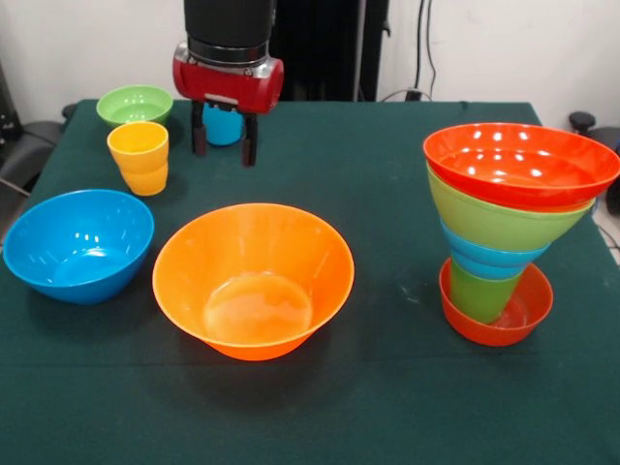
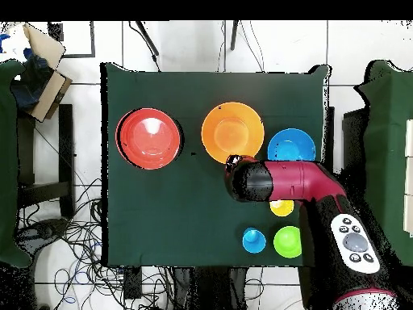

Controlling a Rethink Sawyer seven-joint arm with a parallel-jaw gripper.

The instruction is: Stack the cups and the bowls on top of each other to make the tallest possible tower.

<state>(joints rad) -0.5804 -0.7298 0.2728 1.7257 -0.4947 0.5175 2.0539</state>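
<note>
the gripper (image 1: 224, 145) hangs at the upper left of the front view, its two dark fingers (image 1: 249, 151) apart and holding nothing; a blue cup (image 1: 223, 126) shows between them, standing farther back. left of it sit a small green bowl (image 1: 135, 105) and a yellow-orange cup (image 1: 139, 157). a blue bowl (image 1: 77, 244) at the left edge and a big orange bowl (image 1: 254, 279) in the lower middle stand empty. the tower (image 1: 504, 232) rises at right: a red-orange bowl lowest, then green, blue, green and a wide red bowl on top. the table (image 1: 387, 387) wears a dark green cloth. overhead, cables (image 2: 73, 242) trail over a white tiled floor.
</note>
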